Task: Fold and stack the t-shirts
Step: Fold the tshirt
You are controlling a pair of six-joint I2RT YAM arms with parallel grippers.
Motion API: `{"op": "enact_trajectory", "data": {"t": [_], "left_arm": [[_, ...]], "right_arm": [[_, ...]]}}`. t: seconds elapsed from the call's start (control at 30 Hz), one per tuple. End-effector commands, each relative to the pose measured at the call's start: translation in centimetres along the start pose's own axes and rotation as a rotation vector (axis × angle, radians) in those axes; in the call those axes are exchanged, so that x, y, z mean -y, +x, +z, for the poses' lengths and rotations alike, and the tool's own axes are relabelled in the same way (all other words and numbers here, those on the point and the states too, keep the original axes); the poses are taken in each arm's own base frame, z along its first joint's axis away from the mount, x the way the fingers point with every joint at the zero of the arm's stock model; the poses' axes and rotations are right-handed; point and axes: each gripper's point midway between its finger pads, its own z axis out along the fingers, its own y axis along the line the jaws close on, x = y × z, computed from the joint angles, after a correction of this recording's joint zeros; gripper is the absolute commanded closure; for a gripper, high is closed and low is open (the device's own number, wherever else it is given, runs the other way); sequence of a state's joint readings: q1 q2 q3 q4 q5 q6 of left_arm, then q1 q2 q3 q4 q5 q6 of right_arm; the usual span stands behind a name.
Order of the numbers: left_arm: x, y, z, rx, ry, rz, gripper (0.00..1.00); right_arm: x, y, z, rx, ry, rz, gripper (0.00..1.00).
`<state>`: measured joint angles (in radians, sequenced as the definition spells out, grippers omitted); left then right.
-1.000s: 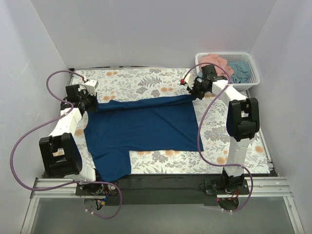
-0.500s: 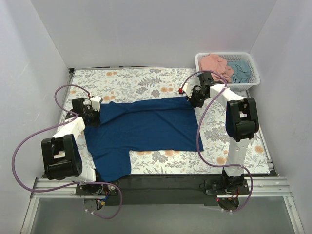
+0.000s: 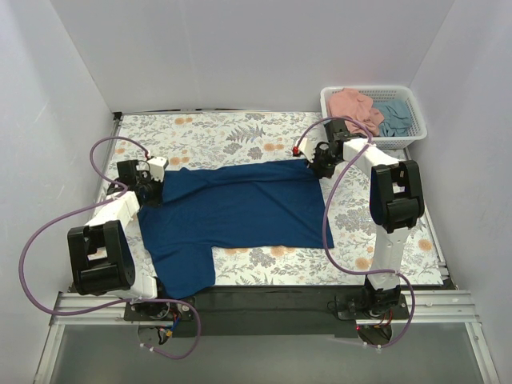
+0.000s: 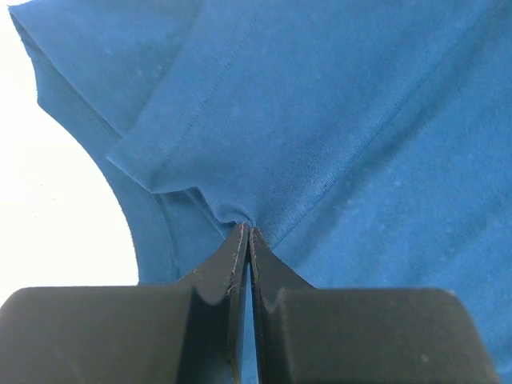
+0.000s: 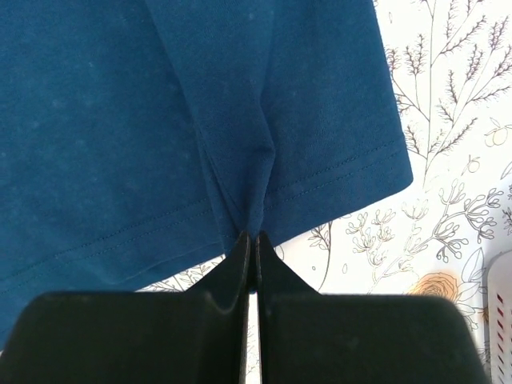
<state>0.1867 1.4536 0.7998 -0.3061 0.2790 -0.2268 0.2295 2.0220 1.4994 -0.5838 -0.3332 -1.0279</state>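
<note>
A dark navy t-shirt (image 3: 236, 210) lies spread across the flowered table cover, one sleeve hanging toward the near left edge. My left gripper (image 3: 158, 186) is shut on the navy t-shirt (image 4: 336, 136) at its left end, near the collar. My right gripper (image 3: 316, 164) is shut on the navy t-shirt (image 5: 184, 120) at its hem, at the far right corner, cloth bunched between the jaws. A salmon pink t-shirt (image 3: 354, 106) and a light teal t-shirt (image 3: 394, 116) lie crumpled in the basket.
A white lattice basket (image 3: 414, 132) stands at the far right corner of the table. White walls close in the left, back and right sides. The flowered cover (image 3: 232, 132) shows beyond the shirt's far edge and along the near right.
Both grippers have pulled the shirt's far edge toward the near side, mostly in the first half second. The left gripper came nearer and the far edge now lies lower on the table.
</note>
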Motion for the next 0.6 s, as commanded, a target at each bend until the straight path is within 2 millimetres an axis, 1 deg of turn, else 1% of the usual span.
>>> {"op": "enact_trajectory", "data": {"t": [0.0,0.1,0.13,0.17,0.2,0.23,0.27,0.3,0.33,0.37,0.4,0.43,0.47,0.5,0.53,0.57], "left_arm": [[-1.2,-2.4,-1.1,0.06,-0.044,0.052,1.0],[-0.4,-1.7,-1.2,0.036,0.002,0.089,1.0],[0.1,-1.8,-1.3,0.031,0.034,0.105,0.95],[0.9,-1.8,-1.7,0.024,0.086,0.113,0.91],[1.0,-2.4,-1.9,0.035,0.102,0.126,0.85],[1.2,-2.7,-2.1,0.041,0.116,0.129,0.78],[1.1,-4.0,-2.4,0.062,0.128,0.132,0.77],[1.0,-4.7,-2.4,0.067,0.132,0.115,0.75],[0.9,-4.9,-1.8,0.055,0.145,0.097,0.73],[0.8,-5.6,-1.6,0.058,0.15,0.086,0.7],[0.3,-7.5,-1.7,0.087,0.151,0.08,0.69],[0.2,-7.4,-0.4,0.056,0.174,0.04,0.64],[0.1,-7.9,0.1,0.049,0.179,0.023,0.62],[-0.5,-9.7,0.4,0.072,0.174,0.018,0.61],[-0.6,-10.0,1.0,0.063,0.182,-0.014,0.61],[-0.5,-9.4,2.7,0.025,0.205,-0.045,0.61]], "right_arm": [[-0.2,-0.6,-1.6,-0.011,0.011,-0.042,0.99],[-1.2,0.5,-0.8,-0.06,-0.018,-0.056,0.98],[-1.2,0.4,-0.8,-0.065,-0.018,-0.059,0.78],[-1.4,0.7,-0.6,-0.075,-0.029,-0.048,0.67],[-0.7,0.3,-1.1,-0.071,-0.011,-0.043,0.53],[-0.4,0.1,-1.1,-0.071,-0.007,-0.035,0.49],[-0.1,-0.2,-1.4,-0.066,-0.001,-0.03,0.48],[-0.1,-0.5,-1.7,-0.059,-0.009,-0.018,0.47],[0.7,-1.5,-2.3,-0.041,0.01,-0.006,0.46],[0.8,-2.0,-2.5,-0.03,0.01,0.004,0.45],[0.5,-2.4,-2.7,-0.015,-0.007,0.019,0.43],[1.1,-3.3,-3.1,0.004,0.003,0.04,0.42],[1.1,-3.6,-3.2,0.014,-0.002,0.055,0.41],[1.2,-4.1,-3.2,0.03,-0.014,0.072,0.41],[0.9,-4.2,-3.3,0.029,-0.029,0.097,0.42],[1.3,-4.6,-3.1,0.034,-0.03,0.127,0.43]]}}
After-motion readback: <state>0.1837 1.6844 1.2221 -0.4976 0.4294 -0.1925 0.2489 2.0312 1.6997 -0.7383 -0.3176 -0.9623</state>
